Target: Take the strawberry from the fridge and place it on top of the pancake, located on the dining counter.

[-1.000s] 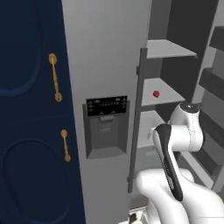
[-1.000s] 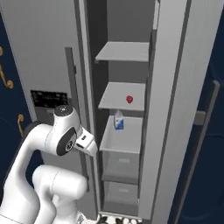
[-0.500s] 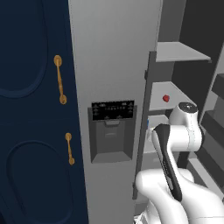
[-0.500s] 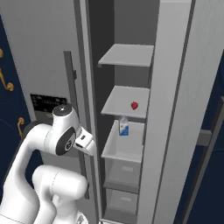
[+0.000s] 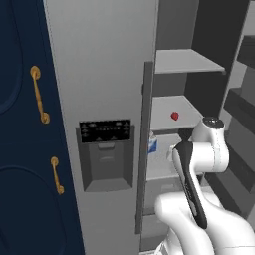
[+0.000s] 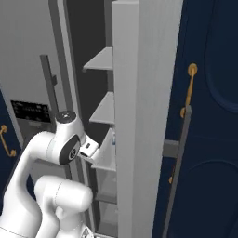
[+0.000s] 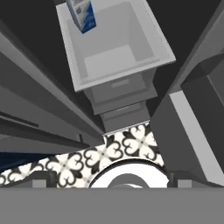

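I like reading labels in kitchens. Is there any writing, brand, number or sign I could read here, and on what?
Nothing can be read.
Fridge display panel: rows of pale marks, too small to read.
Blue and white carton on the fridge shelf: printing too blurred to read.
Strawberry, gold cabinet handles: no markings.

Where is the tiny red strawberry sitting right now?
In the left base view the tiny red strawberry rests on the second grey shelf inside the open grey fridge, above a small blue-and-white carton.

Even flat rendered light, sharp pics, dark fridge [image 5: 119,74] interior
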Robot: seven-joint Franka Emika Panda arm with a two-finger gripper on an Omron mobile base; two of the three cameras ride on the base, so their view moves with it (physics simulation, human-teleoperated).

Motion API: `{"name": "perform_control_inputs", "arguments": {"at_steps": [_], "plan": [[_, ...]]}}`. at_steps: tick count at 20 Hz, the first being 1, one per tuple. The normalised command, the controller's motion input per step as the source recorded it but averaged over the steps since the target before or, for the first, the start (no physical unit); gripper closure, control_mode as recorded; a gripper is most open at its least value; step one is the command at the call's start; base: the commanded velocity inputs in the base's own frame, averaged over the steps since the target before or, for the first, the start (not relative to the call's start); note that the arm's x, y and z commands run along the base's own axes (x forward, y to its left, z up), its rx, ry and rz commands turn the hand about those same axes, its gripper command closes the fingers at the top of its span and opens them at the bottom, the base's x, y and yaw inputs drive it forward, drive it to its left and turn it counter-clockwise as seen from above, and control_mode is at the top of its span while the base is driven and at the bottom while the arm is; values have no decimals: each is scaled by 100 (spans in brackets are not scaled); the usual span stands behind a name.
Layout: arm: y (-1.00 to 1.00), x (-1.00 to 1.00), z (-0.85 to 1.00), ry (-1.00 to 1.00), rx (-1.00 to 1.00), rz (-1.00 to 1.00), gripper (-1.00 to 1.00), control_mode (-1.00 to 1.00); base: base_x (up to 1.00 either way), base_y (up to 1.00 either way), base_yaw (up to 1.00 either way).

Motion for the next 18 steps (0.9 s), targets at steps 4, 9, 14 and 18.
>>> {"name": "perform_control_inputs", "arguments": {"at_steps": [4, 9, 14, 18], "plan": [[0, 0, 0, 0, 0, 0, -100, 100, 17, -5, -16], [0, 0, 0, 0, 0, 0, -100, 100, 22, 2, -25], [0, 0, 0, 0, 0, 0, -100, 100, 20, 6, -19], [0, 0, 0, 0, 0, 0, -100, 100, 15, 15, -5]]}}
